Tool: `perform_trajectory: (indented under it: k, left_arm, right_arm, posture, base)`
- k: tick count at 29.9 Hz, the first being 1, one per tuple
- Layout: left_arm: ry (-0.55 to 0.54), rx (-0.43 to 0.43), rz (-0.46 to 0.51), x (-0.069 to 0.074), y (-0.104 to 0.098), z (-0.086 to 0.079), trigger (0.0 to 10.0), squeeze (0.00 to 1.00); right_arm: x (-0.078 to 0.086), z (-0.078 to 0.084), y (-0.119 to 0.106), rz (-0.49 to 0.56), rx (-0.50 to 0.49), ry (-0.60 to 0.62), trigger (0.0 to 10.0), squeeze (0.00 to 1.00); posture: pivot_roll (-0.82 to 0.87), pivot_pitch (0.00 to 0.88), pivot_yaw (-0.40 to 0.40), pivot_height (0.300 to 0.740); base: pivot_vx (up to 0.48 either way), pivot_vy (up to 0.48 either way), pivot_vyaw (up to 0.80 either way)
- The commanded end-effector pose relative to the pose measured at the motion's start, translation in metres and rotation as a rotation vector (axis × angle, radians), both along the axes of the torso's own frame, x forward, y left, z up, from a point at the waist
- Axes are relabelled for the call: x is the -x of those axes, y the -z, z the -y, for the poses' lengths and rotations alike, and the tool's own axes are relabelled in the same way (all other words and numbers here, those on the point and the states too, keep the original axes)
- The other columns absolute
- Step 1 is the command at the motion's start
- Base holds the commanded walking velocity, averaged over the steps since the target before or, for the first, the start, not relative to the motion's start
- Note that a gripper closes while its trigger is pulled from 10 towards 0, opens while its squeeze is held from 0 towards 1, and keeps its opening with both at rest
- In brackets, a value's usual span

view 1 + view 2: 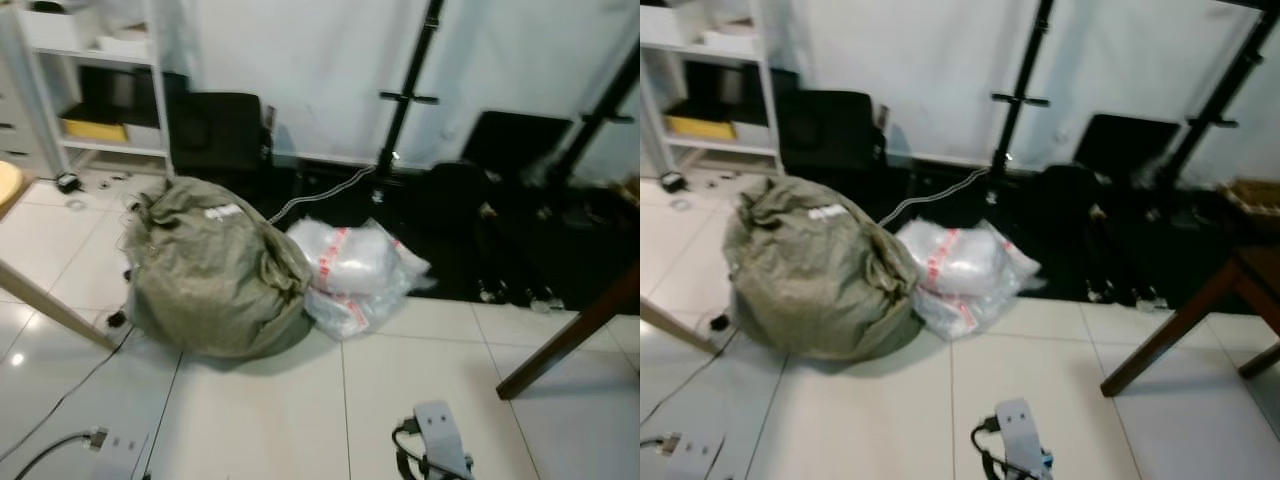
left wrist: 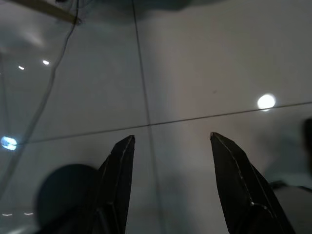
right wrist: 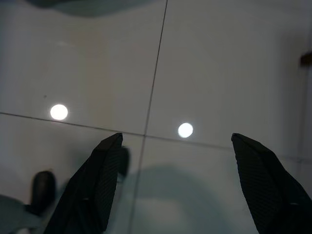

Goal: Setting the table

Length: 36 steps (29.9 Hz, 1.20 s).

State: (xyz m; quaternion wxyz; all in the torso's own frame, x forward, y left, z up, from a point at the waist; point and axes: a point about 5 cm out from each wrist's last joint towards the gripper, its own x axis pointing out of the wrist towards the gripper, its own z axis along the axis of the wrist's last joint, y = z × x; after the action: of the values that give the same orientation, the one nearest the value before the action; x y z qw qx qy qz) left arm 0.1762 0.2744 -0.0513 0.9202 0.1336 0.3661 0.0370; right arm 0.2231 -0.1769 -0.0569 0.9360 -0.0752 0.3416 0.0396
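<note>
My left gripper [image 2: 170, 141] and right gripper [image 3: 178, 141] both hung over bare floor tiles [image 1: 280, 420], fingers spread apart and holding nothing. No tableware was in sight, so I judged the step to be walking on to find the table things; best done by steering wide of the green sack [image 1: 210, 270]. Just right of the green sack lay a clear plastic bag [image 1: 355, 275], its contents too blurred to tell. A brown table leg [image 1: 570, 335] slanted well right of the sack, a white shelf [image 1: 95, 85] behind it to the left
</note>
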Motion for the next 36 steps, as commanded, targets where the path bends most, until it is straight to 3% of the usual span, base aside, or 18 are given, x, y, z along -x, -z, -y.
perform_trajectory:
  k: [1,36]
  left_arm:
    - [0.014,0.008,-0.005,-0.001,0.0026,0.0057,10.0,0.0]
    - [0.018,0.007,0.024,-0.0083,-0.0002,0.006,10.0,0.0]
  right_arm:
    - [0.0067,0.0068,0.0037,-0.024,0.018,0.008,10.0,0.0]
    - [0.003,0.004,0.0019,-0.013,0.013,0.005,10.0,0.0]
  posture:
    - [0.05,0.033,0.03,0.74]
    - [0.05,0.015,0.032,0.74]
  base:
    - [0.0,0.0,-0.79]
    - [0.0,0.0,-0.79]
